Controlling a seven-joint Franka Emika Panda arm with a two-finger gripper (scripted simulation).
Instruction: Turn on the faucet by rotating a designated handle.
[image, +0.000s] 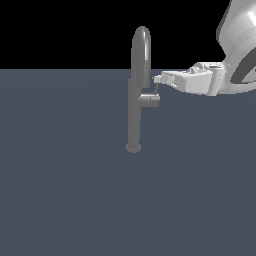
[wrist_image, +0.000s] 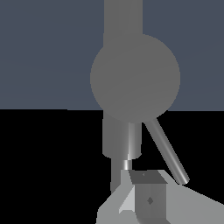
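The faucet (image: 133, 117) is a tall slim grey column on a round base, with a high narrow arched spout (image: 141, 47). A short stub (image: 150, 100) sticks out toward the exterior view's right. The handle (image: 156, 89) is a thin lever standing up from the stub's end. My gripper (image: 157, 79) reaches in from the exterior view's right, with its tips at the top of the lever. Its fingers show no gap and hold nothing. In the wrist view the stub's round end (wrist_image: 134, 78) faces me, and the lever (wrist_image: 168, 153) slants beside my gripper (wrist_image: 142, 176).
The faucet stands on a flat blue-grey floor (image: 60, 190). The white arm (image: 240, 45) comes in from the upper part of the exterior view's right. Nothing else is in view.
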